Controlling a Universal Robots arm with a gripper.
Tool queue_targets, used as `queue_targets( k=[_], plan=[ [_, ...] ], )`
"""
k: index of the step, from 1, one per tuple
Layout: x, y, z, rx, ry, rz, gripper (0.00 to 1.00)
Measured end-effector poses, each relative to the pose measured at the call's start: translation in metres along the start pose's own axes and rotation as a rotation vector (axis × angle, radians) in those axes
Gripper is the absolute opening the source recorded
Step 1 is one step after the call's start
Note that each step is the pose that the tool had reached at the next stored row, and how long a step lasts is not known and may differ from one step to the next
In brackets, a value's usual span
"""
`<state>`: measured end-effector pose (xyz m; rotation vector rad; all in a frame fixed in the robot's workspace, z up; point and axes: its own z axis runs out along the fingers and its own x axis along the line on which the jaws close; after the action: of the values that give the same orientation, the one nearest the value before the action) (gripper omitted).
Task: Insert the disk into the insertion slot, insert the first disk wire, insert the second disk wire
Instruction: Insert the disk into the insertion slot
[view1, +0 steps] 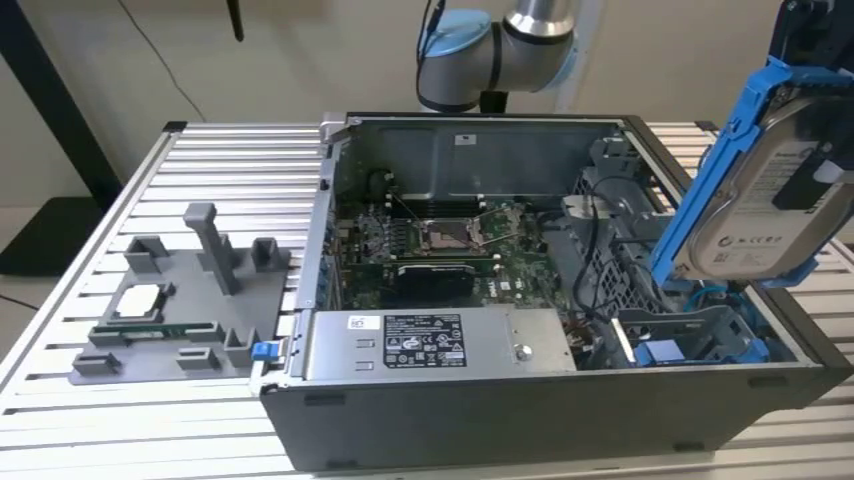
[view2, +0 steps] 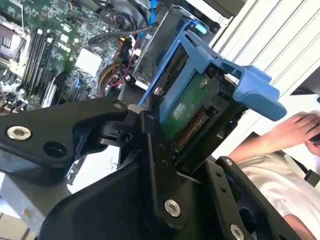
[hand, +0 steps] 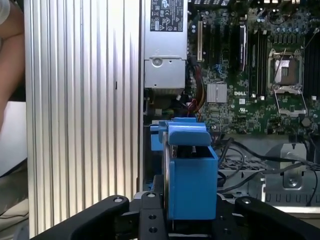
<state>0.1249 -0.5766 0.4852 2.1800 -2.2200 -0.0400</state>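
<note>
My gripper (view1: 805, 188) is shut on the disk (view1: 767, 205), a silver-grey drive with a white label in a bright blue frame. I hold it on edge, slightly tilted, above the open computer case at the exterior view's right. Right below it lies the insertion slot (view1: 694, 335), a grey cage bay with blue tabs (view1: 661, 352) at its mouth. In the second wrist view the disk's green board (view2: 182, 112) sits between my black fingers (view2: 155, 150). In the first wrist view the blue frame (hand: 190, 170) stands up from the gripper (hand: 192, 217). Dark cables (view1: 601, 225) hang inside the case beside the cage.
The grey labelled power-supply box (view1: 427, 342) lies along the case's front, with the motherboard (view1: 441, 240) behind it. A grey fixture (view1: 174, 310) with small parts sits on the ribbed metal table (view1: 227, 150) at the exterior view's left. A person's hand (view2: 295, 125) rests near the table.
</note>
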Motion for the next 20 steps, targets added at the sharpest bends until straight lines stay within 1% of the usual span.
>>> queue_targets(
  k=[11,20],
  plan=[
    [-0.0001,-0.0042,0.0181,0.0,0.0,0.0,0.0],
    [-0.0002,-0.0082,0.0313,0.0,0.0,0.0,0.0]
  ],
)
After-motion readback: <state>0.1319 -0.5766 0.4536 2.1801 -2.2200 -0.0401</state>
